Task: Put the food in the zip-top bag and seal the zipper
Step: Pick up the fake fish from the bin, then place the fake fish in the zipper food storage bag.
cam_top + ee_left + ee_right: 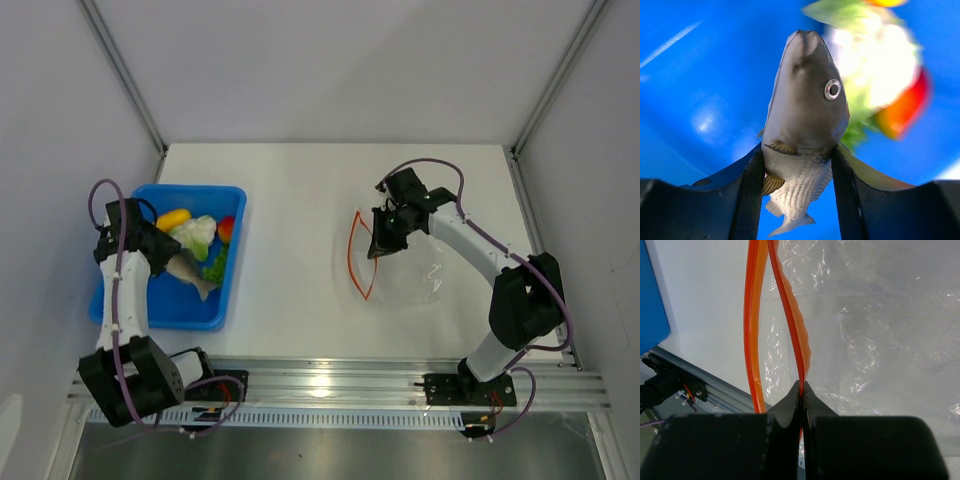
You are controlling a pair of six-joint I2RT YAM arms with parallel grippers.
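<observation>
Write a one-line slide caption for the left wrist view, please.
Left claw gripping a toy fish over the blue tray, with other toy foods blurred behind.

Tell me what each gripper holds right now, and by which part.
Left gripper: toy fish, pinched across its rear body, near the tail. Right gripper: zip-top bag, by one lip of its zipper.

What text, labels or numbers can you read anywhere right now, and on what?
None can be read.
The fish, tray, bag and zipper show no print.
Any marking on the arm bases is too small to read.
</observation>
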